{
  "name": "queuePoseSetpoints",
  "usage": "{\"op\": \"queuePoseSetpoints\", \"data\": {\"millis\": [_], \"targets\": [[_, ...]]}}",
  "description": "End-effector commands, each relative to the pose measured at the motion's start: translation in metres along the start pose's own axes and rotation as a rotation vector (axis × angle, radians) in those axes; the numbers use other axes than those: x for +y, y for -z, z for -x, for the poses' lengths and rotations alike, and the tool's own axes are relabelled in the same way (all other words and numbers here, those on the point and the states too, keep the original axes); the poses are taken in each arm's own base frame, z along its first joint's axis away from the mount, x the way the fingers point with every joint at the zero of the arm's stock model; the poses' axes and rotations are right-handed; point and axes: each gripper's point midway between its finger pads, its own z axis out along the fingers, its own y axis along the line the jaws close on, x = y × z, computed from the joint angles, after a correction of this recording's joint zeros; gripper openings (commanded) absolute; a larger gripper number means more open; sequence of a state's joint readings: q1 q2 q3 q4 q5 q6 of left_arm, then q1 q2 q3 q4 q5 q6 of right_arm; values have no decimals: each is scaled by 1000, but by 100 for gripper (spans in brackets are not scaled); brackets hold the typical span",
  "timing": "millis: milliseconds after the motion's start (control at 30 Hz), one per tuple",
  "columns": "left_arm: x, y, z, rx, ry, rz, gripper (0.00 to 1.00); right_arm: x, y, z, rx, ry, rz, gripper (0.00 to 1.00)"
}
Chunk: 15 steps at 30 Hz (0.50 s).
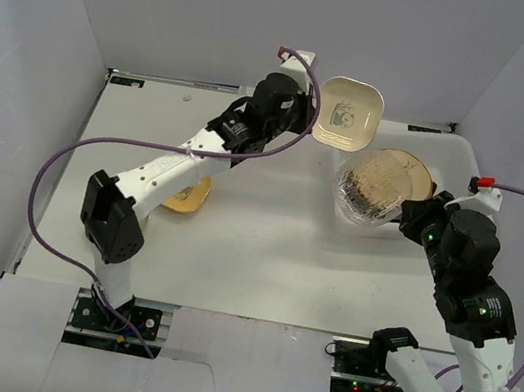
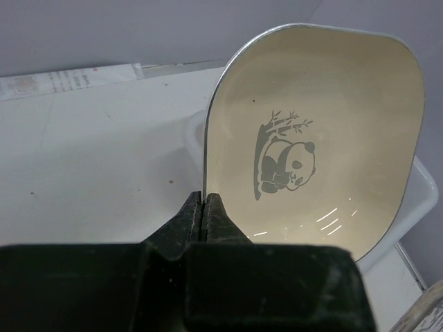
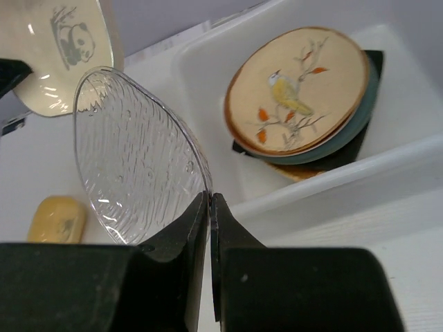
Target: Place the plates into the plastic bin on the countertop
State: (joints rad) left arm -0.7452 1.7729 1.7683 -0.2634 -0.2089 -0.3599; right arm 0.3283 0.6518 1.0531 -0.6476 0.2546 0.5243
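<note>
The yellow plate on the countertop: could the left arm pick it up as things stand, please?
Probably not yet: the left hand is shut on the panda plate, though nothing lies on the yellow plate.

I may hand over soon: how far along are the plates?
Done: a stack topped by the bird plate sits in the bin. In hand: the left gripper pinches the panda plate, the right gripper the clear plate, both near the bin. Left: those two, plus one yellow plate and a mostly hidden green one on the table.
</note>
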Motion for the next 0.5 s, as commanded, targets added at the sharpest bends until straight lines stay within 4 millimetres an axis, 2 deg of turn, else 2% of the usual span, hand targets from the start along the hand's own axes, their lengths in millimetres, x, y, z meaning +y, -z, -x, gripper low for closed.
{"op": "queuePoseSetpoints", "data": {"millis": [0, 33, 67, 100, 133, 167, 233, 267, 333, 367, 467], "targets": [[-18, -10, 28, -22, 46, -89, 0, -37, -15, 33, -139, 71, -242, 8], [-20, -18, 23, -5, 48, -95, 0, -40, -17, 38, -153, 74, -269, 8], [-20, -34, 6, 30, 51, -93, 0, -43, -18, 44, -171, 73, -301, 8], [-21, -41, 1, 45, 56, -96, 0, -43, -15, 51, -196, 73, -304, 8], [-26, -45, 4, 46, 60, -115, 0, -45, -7, 66, -249, 77, -329, 8], [-24, -61, -17, 86, 61, -112, 0, -44, 0, 80, -297, 70, -336, 8], [-32, -73, -28, 113, 63, -147, 0, -43, 16, 106, -370, 74, -353, 8], [-30, -88, -53, 155, 59, -138, 0, -40, 15, 113, -386, 76, -354, 8], [-40, -97, -70, 183, 67, -161, 0, -36, 13, 119, -392, 82, -354, 8], [-44, -103, -88, 219, 70, -183, 0, -33, 8, 123, -395, 85, -351, 8], [-61, -110, -98, 221, 70, -229, 0, -30, -4, 125, -398, 92, -348, 8]]}}
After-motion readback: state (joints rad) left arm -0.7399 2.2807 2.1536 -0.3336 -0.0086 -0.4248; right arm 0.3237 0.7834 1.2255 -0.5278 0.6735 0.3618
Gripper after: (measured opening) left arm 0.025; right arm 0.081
